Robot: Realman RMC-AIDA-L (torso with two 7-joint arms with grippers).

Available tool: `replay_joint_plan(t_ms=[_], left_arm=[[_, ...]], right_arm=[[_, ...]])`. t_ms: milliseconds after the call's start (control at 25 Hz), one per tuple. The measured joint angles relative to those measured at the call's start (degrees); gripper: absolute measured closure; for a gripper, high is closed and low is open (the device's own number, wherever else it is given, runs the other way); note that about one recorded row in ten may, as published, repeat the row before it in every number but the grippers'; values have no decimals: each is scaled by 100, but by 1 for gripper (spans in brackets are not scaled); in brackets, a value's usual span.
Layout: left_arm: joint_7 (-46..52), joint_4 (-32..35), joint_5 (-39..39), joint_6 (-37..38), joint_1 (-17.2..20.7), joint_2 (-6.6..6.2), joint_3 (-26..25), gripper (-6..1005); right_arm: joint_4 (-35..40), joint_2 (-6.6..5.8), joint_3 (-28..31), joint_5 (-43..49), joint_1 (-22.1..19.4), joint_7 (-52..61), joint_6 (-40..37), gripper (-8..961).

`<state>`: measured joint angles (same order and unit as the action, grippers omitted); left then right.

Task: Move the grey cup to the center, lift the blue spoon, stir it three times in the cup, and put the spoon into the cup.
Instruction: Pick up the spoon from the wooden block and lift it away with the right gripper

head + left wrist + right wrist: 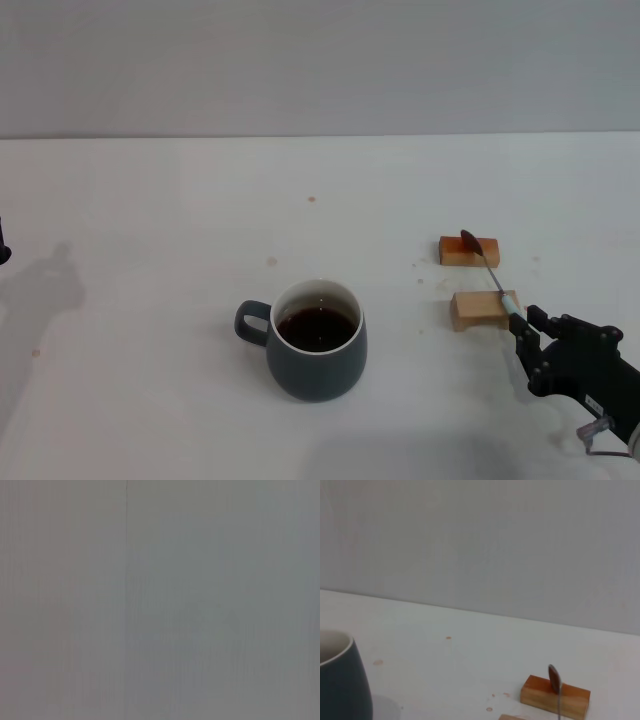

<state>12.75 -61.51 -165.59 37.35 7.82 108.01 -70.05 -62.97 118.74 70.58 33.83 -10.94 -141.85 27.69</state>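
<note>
White table [150,400] against a plain grey wall, a few small brown spots on the surface. My right gripper [522,322] is low at the near right, its black fingers closed on the pale-blue handle end of the slim blue spoon [487,265]. From the grip the spoon runs away and slightly left: thin metal neck over the nearer pale wooden block [474,311], which sits just left of the fingertips, and its oval bowl resting on the farther orange-brown wooden block [468,252]. Right wrist view confirms the bowl on the far block. The squat slate-grey ceramic mug, the grey cup [318,342], stands well to the gripper's left, upright, white inside, dark liquid in it, loop handle pointing away from the gripper. Left gripper: out of sight; only a dark sliver at the far left edge, and its wrist view shows blank grey.
</note>
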Motion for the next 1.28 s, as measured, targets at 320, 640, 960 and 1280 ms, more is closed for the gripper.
replay_joint_plan(t_ms=[320,640,960,1280], left_arm=[[0,-12,0,0,0,-7,-8,1002],[0,-29,0,-60,-17,-18,-9,1002],[0,-29,0,-63,-17,-18,-7,1002],[0,-27,0,-63,0,-18,8,1002]], right_arm=[[36,0,0,-17,57,0,-36,770],[24,0,-4,-24,54,4,-61,766],[33,0,-17,-27,48,11,-63,762],[25,-8,-18,-27,48,14,-63,758]])
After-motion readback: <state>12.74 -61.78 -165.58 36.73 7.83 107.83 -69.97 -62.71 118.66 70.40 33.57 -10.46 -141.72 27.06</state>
